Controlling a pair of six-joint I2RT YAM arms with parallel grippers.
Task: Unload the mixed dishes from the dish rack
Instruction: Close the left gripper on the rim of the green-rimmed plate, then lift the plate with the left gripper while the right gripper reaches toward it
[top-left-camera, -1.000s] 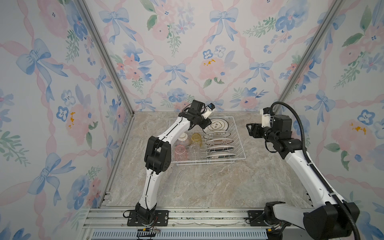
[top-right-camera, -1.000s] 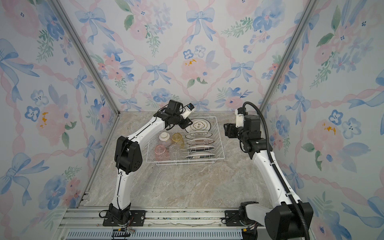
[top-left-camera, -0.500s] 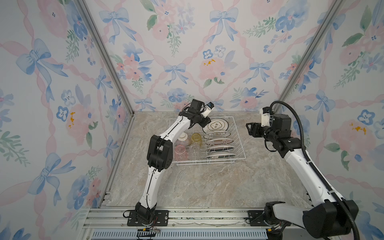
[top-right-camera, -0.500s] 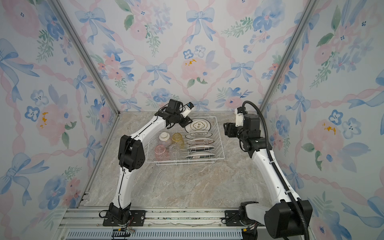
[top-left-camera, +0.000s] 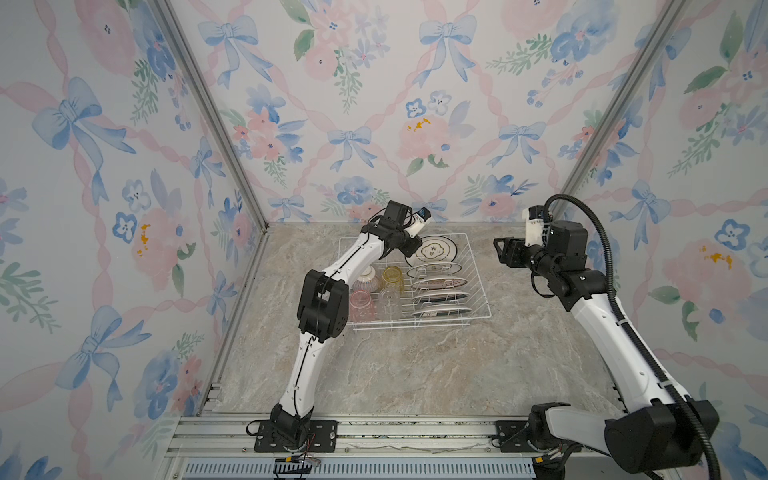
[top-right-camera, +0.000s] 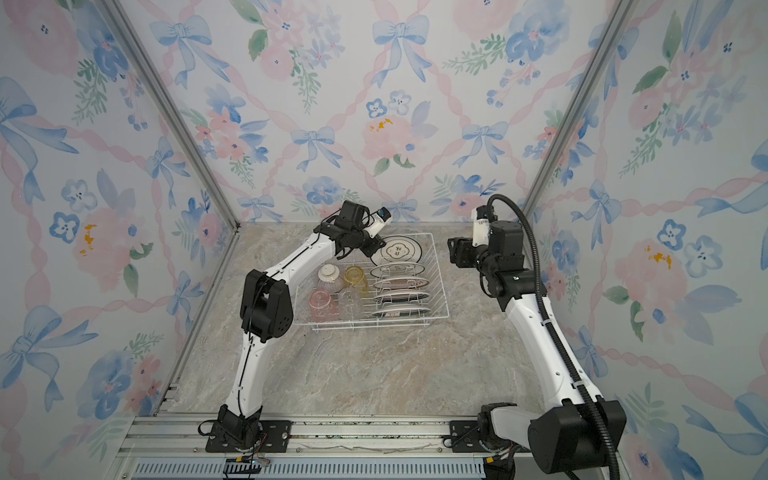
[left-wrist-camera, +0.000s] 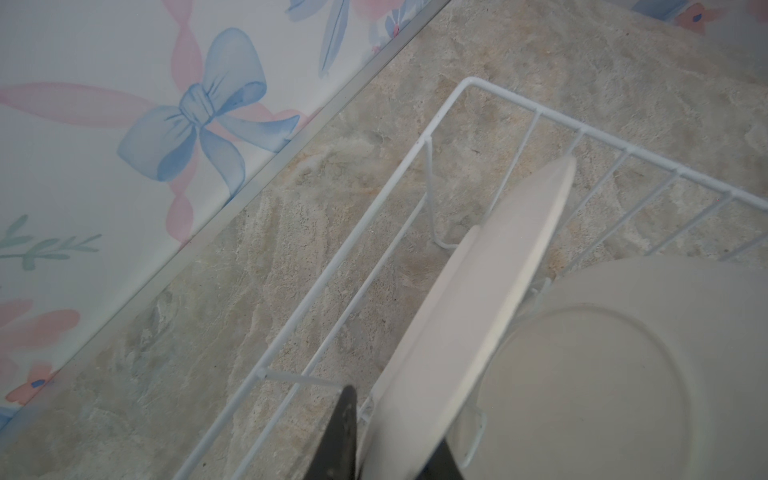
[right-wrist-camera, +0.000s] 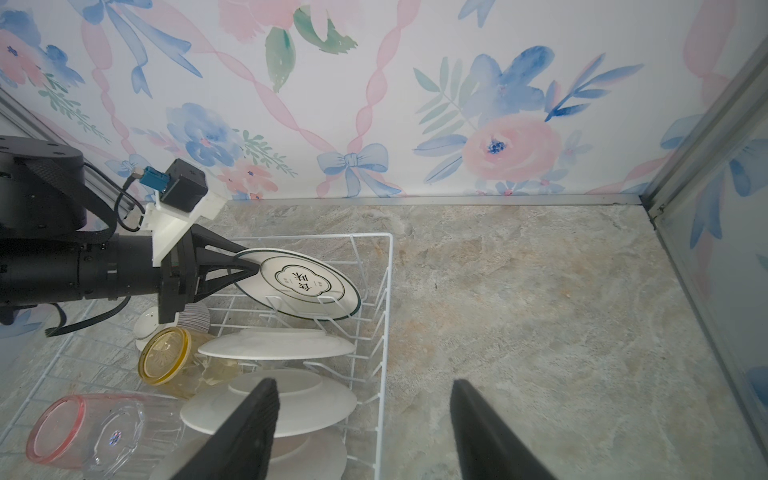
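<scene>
Evidently the left gripper is clenched on the left rim of the farthest plate, which leans in the far-right corner of the dish rack. Its black fingers straddle the pale edge in the left wrist view. The plate therefore lies directly right of that gripper. Its broad axis runs left to right, and its patterned face tilts up and toward the near side. The lower edge seems seated among the prongs, so I judge the lift must go up before sideways. The right gripper hangs released and empty, just right of the rack. Four more plates stand in nearer slots. A ribbed bowl, yellow tumbler, pink tumbler and clear tumbler fill the left half.
</scene>
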